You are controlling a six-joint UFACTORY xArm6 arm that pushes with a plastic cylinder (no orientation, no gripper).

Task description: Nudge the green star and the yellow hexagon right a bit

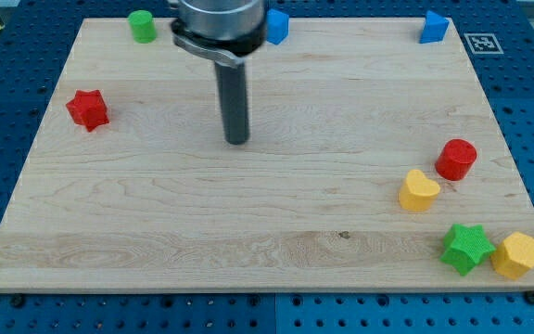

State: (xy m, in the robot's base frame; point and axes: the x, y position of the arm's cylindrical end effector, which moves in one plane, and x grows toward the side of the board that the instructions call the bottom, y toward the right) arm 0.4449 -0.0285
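Observation:
The green star (466, 247) lies near the board's bottom right corner. The yellow hexagon (517, 254) sits just to its right, touching or nearly touching it, close to the board's right edge. My tip (237, 140) rests on the board in the upper middle, far to the left of and above both blocks, touching no block. The dark rod rises from it to the arm's mount at the view's top.
A yellow heart (419, 190) and a red cylinder (456, 159) lie above the green star. A red star (88, 109) is at the left. A green cylinder (142, 25) and two blue blocks (277, 26) (434, 27) line the wooden board's (156, 232) top edge.

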